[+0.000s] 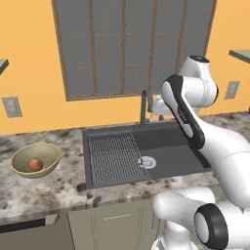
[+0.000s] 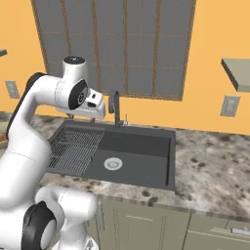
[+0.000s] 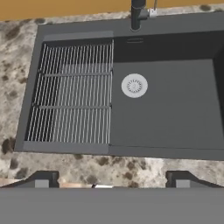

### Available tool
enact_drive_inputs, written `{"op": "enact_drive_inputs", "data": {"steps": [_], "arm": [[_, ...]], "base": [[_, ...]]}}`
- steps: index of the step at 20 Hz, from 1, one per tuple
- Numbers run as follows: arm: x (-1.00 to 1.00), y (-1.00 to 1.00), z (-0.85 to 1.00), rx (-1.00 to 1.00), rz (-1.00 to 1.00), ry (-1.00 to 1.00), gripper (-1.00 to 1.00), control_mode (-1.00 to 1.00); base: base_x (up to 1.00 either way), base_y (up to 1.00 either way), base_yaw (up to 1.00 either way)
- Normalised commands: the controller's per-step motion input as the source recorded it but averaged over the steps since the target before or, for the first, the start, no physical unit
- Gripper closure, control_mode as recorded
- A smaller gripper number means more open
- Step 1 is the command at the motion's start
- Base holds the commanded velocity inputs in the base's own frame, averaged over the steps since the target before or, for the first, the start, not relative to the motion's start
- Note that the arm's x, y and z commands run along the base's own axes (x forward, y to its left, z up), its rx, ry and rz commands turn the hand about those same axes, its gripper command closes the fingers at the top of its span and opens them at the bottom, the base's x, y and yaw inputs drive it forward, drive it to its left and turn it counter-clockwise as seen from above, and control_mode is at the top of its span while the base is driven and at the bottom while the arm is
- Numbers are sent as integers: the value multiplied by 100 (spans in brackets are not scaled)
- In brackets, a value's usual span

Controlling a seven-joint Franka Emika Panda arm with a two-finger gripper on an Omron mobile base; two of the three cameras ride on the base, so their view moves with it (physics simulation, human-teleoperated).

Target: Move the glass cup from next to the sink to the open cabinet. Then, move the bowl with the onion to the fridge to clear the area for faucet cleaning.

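An olive-yellow bowl with a brown onion inside sits on the speckled stone counter, left of the dark sink. The glass cup is out of view. My gripper hangs above the sink's front edge and looks straight down into the basin. Its two dark fingertips stand far apart at the bottom of the hand view, open, with nothing between them. The white hand hovers high over the sink, just left of the faucet.
A wire rack fills the left half of the basin, and the drain lies to its right. A barred window is behind the faucet. Grey shelf edges jut out at the upper right. Bare counter stretches right of the sink.
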Motion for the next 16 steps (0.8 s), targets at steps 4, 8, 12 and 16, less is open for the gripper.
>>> {"op": "enact_drive_inputs", "data": {"steps": [4, 8, 12, 16], "arm": [[0, 0, 0, 0, 0, 0, -100, 100], [0, 0, 0, 0, 0, 0, -100, 100], [0, 0, 0, 0, 0, 0, -100, 100], [14, 1, -6, 0, 0, 0, -100, -100]], "base": [[-20, 92, 1], [0, 99, 0], [5, 71, 0], [23, 30, 0]]}}
